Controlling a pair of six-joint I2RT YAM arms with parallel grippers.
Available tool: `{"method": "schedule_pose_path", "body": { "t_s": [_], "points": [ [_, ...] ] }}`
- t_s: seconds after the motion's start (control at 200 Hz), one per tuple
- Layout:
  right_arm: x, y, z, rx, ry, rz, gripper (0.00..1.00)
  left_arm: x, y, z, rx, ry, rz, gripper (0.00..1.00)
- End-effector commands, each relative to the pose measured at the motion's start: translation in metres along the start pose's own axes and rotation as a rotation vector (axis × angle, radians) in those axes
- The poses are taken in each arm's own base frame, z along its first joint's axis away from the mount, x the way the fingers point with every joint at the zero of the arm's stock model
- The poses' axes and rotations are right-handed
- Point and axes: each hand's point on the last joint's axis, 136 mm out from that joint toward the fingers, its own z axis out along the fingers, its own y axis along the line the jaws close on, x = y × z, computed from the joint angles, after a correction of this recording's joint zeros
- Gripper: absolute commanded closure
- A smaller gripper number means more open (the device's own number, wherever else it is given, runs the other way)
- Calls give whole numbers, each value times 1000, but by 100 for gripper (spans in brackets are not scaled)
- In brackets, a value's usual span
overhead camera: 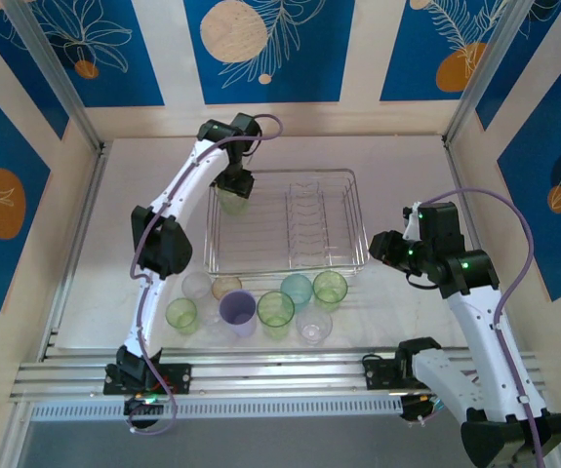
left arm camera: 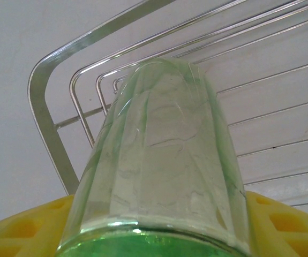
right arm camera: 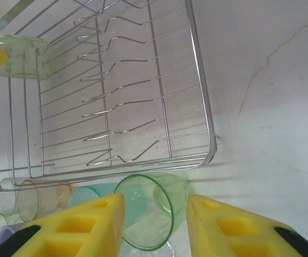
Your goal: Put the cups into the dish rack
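Observation:
The silvery wire dish rack [overhead camera: 360, 216] stands mid-table. Over its far left corner my left gripper [overhead camera: 233, 185] is shut on a green cup [overhead camera: 231, 201]. In the left wrist view that cup [left arm camera: 164, 160] stands between the yellow fingers [left arm camera: 20, 230], with the rack's corner [left arm camera: 41, 107] behind it. My right gripper [overhead camera: 387, 247] hovers off the rack's near right corner, open. Its fingers [right arm camera: 84, 225] frame another green cup [right arm camera: 145, 214] standing on the table below. Several cups stand in front of the rack: green [overhead camera: 330, 288], teal [overhead camera: 297, 290], lilac [overhead camera: 238, 312], amber [overhead camera: 226, 287].
More cups stand in the cluster: green [overhead camera: 275, 312], green [overhead camera: 181, 314], clear [overhead camera: 313, 325] and clear [overhead camera: 196, 286]. The rack's plate tines [right arm camera: 105, 101] run down its middle. A metal rail [overhead camera: 260, 375] crosses the near edge. Walls close in the table on three sides.

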Motion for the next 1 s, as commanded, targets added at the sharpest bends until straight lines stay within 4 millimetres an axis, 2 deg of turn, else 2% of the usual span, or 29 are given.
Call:
{"method": "schedule_pose_path", "body": {
  "t_s": [0.0,0.1,0.14,0.335,0.5,0.63,0.775,0.89,0.995],
  "points": [
    [6,-2,1,0,16,-8,62,-5,11,5,-17,-3,-18,100],
    [6,-3,1,0,16,-9,62,-2,10,11,-11,19,-14,100],
    [6,-3,1,-2,17,-10,61,-2,10,12,-11,22,-13,90],
    [7,-3,2,-2,21,-8,61,-4,9,12,-8,14,-15,54],
    [7,-6,2,16,18,-7,60,-2,6,17,23,29,-15,32],
    [7,-7,1,19,14,-11,59,-3,5,15,31,24,-22,30],
    [7,-7,-1,21,2,-10,59,-3,3,13,45,21,-27,51],
    [7,-8,-2,21,3,-10,59,-1,3,13,47,32,-28,52],
    [8,-8,-1,23,5,-10,59,2,1,13,58,41,-31,60]
  ]
}}
